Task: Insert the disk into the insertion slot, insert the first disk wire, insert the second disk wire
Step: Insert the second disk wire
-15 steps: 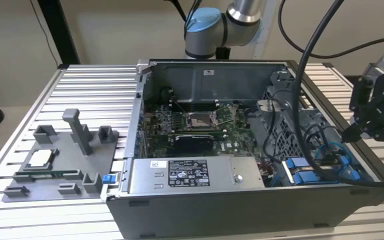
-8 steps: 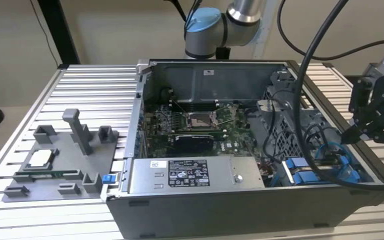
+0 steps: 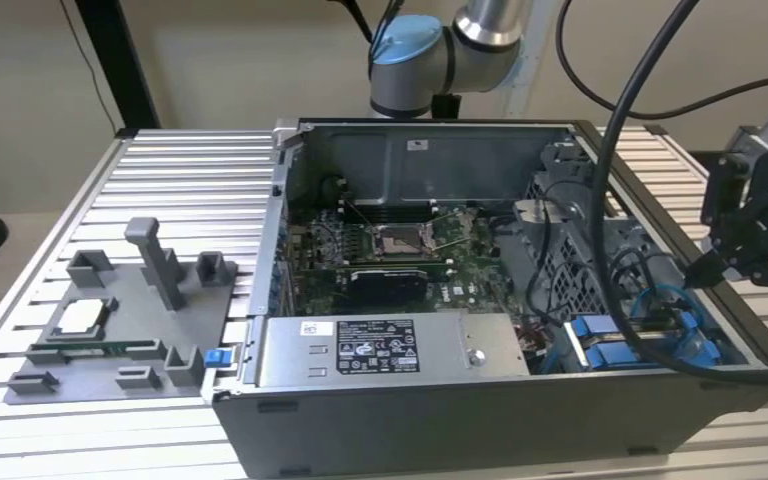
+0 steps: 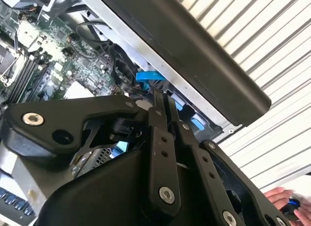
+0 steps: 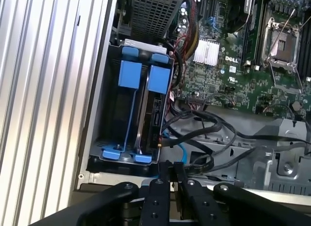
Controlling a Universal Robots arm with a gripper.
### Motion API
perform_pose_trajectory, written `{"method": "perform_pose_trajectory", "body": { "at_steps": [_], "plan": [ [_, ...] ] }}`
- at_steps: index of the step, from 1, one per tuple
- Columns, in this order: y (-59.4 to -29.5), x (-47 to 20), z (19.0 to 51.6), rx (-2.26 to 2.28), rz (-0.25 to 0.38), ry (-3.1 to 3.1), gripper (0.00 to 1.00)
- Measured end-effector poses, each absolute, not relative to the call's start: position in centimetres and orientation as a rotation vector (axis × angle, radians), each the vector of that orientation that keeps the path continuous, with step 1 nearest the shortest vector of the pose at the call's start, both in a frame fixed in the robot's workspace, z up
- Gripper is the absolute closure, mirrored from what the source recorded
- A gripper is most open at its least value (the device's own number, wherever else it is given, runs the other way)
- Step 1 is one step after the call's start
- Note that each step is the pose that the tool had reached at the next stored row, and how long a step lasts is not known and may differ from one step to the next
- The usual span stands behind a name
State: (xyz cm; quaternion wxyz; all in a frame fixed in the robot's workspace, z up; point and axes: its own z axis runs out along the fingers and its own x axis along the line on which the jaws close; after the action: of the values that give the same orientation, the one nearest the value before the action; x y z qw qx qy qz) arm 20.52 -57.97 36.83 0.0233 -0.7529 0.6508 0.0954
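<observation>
One disk (image 5: pixel 154 112) seated in insertion slot (image 5: pixel 98 124), jaws closed together, seemingly empty

Quick count: one open PC case (image 3: pixel 491 420), one motherboard (image 3: pixel 471 285), one CPU socket (image 3: pixel 402 238), one grey power-supply box (image 3: pixel 384 345). Drive bay (image 5: pixel 97 119): two big blue tabs (image 5: pixel 130 73), two small ones (image 5: pixel 112 153). One grey fixture plate (image 3: pixel 104 345) on the table (image 3: pixel 184 170). One arm (image 3: pixel 491 25), one claw (image 5: pixel 169 166).
</observation>
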Motion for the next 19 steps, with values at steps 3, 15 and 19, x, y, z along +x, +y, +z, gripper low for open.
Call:
{"method": "perform_pose_trajectory", "body": {
  "at_steps": [3,15,19],
  "plan": [
    [-58.0,20.2,37.2,-2.328,0.287,2.011,1.00],
    [-58.0,18.5,38.3,-2.312,0.228,1.989,1.00],
    [-58.0,17.8,38.4,-2.306,0.206,1.981,1.00]
  ]
}}
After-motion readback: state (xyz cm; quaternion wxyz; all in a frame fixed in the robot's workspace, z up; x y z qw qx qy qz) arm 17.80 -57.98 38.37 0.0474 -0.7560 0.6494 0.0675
